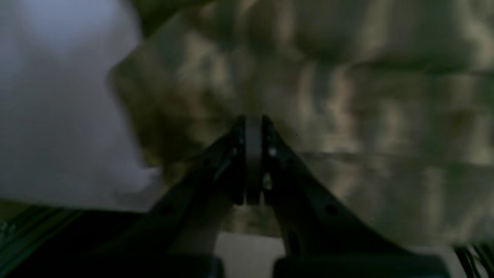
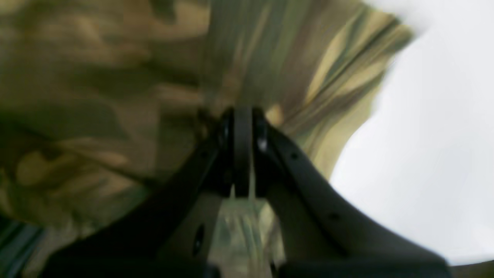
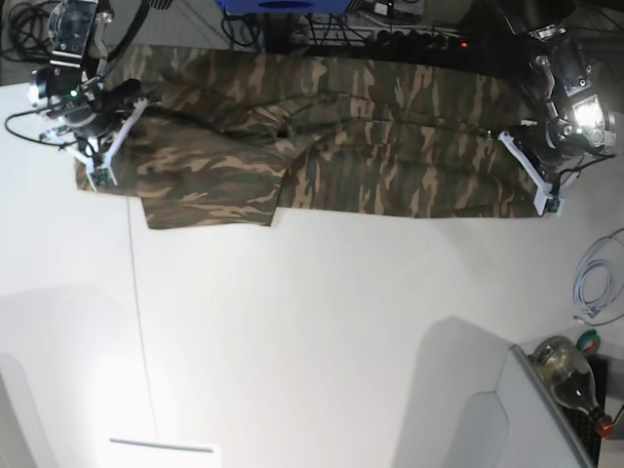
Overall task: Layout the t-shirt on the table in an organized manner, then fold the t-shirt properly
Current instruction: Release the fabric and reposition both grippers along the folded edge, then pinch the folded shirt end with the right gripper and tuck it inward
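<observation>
Camo t-shirt (image 3: pixel 331 146) lies spread w/ creases along far edge of the white table (image 3: pixel 322 341), stretched left to right. Left gripper (image 1: pixel 253 120) at shirt's right end, jaws clenched; wrist view too blurred to tell if cloth is pinched. Right gripper (image 2: pixel 243 112) at left end, jaws clamped on a fold of fabric. Bottle (image 3: pixel 570 373) sits near right.
</observation>
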Robot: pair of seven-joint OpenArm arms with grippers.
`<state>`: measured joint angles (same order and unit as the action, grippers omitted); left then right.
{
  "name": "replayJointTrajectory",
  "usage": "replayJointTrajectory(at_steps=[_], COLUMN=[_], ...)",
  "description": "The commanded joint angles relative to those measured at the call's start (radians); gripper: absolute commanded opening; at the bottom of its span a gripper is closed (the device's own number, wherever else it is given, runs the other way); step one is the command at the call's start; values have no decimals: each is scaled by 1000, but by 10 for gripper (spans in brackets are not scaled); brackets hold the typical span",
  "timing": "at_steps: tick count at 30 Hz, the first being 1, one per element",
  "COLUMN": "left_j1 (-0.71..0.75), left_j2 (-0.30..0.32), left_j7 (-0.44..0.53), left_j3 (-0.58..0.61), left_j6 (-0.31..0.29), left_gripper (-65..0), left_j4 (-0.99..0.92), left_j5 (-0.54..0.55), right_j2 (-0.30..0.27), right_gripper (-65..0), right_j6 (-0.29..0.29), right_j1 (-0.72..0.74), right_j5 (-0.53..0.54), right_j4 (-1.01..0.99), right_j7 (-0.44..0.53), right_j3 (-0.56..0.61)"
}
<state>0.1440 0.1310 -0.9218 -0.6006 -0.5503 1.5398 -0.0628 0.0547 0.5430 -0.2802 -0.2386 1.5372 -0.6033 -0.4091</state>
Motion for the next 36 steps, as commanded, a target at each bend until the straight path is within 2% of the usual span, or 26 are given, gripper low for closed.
replayJointTrajectory(at_steps=[1, 4, 7, 11, 18, 20, 23, 28, 29, 31, 34, 35, 36], left_j1=[-22, -65, -100, -156, -255, -271, -271, -263, -255, -232, -191, -169, -148], left_j2=[-4, -8, -1, 0, -8, -8, -8, -8, -8, -8, -9, -9, -9], left_j7=[40, 122, 205, 255, 255, 254, 244, 83, 80, 80, 80, 80, 80], left_j3=[1, 1, 1, 1, 1, 1, 1, -6, -8, -8, -17, -43, -72], left_j6=[0, 60, 101, 109, 109, 109, 109, 103, 103, 103, 103, 103, 101], left_gripper=[-650, -650, -650, -650, -650, -650, -650, -650, -650, -650, -650, -650, -650], left_j4=[-23, -180, -333, -431, -437, -428, -379, -178, -140, -63, 44, 77, 104], left_j5=[-30, -127, -134, -141, -144, -144, -144, -134, -134, -134, -128, -104, -65], right_j2=[-9, -13, -40, -66, -109, -109, -92, -6, 6, 21, 0, -14, -22], right_gripper=[-648, -648, -648, -648, -648, -648, -644, -626, -596, -470, -252, -194, -165], right_j6=[-1, -1, -1, -2, -7, -5, -1, 1, 1, 2, 2, 2, 2], right_j1=[31, 68, 101, 178, 289, 289, 244, 198, 203, 266, 384, 428, 470], right_j5=[9, 8, 9, 9, 8, 8, 9, 11, 11, 11, 11, 11, 11], right_j4=[-13, -89, -154, -258, -370, -332, -172, 154, 179, 171, 9, -66, -146], right_j7=[16, 19, 23, 24, 46, 46, 46, 46, 46, 46, 47, 49, 50], right_j3=[0, 0, 0, 2, 2, 2, 2, 9, 11, 19, 68, 83, 92])
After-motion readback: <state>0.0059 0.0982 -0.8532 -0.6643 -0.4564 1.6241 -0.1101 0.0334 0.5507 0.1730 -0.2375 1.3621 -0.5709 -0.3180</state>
